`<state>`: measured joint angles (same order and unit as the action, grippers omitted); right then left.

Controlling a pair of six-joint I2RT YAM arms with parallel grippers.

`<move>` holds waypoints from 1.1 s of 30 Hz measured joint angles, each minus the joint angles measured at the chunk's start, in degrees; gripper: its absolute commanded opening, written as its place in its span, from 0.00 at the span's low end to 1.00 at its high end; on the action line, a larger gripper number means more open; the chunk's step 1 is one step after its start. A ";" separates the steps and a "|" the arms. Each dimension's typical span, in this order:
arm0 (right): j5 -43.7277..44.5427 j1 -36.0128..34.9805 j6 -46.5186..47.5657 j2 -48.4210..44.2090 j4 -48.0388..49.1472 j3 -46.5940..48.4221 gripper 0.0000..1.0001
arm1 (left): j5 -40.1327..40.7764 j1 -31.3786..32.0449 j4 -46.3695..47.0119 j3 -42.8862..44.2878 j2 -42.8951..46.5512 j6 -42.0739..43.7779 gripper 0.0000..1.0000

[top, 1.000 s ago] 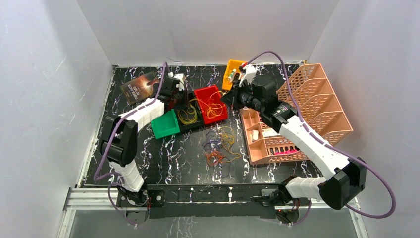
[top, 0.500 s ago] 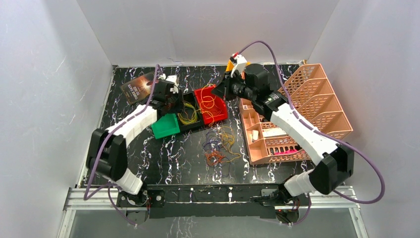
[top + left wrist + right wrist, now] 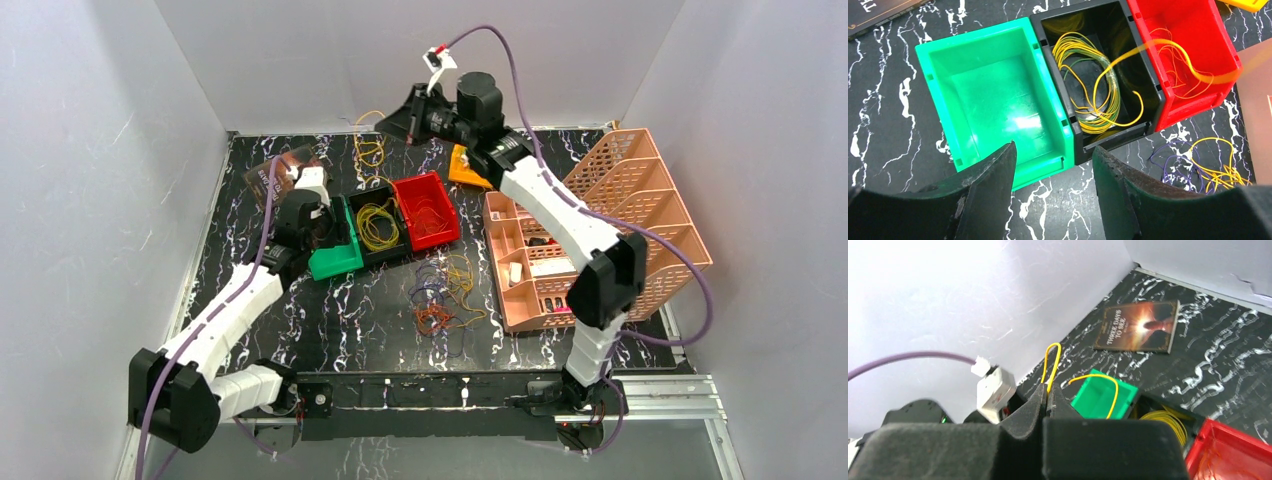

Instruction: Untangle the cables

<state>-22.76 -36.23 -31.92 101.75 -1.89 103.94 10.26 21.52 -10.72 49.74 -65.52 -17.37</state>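
A loose tangle of cables (image 3: 445,295) in purple, yellow and orange lies on the black marbled table, near the middle. My right gripper (image 3: 403,120) is raised high at the back, shut on a thin yellow cable (image 3: 1053,359). That cable (image 3: 370,152) hangs below the gripper and shows as a blurred strand (image 3: 1158,47) over the red bin (image 3: 428,208). My left gripper (image 3: 1053,165) stands open and empty above the green bin (image 3: 993,95). The black bin (image 3: 1093,95) holds a yellow-green coil. Thin orange wires lie in the red bin.
A pink compartment tray (image 3: 530,290) and a pink slotted rack (image 3: 640,200) stand on the right. An orange bin (image 3: 465,170) sits at the back, below the right arm. A book (image 3: 280,170) lies at the back left. White walls close in three sides.
My right arm rose from the red bin to the back and left, carrying the yellow cable up. My left gripper opened and drew back from the black bin to above the green bin.
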 measured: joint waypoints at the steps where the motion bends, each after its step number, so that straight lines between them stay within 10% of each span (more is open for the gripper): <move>1: -0.50 -0.13 -0.94 2.25 0.46 2.40 0.00 | 0.42 0.00 -0.07 -0.52 0.81 0.00 0.57; 13: -2.73 -0.98 -5.62 17.44 1.62 5.57 0.00 | 8.66 0.00 -0.28 -1.05 6.36 0.00 0.62; 33: 17.51 -1.01 3.08 -0.76 1.66 -10.84 0.00 | 8.79 0.00 -0.92 -1.07 5.75 0.04 0.62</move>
<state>-5.26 -37.23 -28.84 100.99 -0.23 93.10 19.05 21.52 -11.64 48.66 -59.77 -17.32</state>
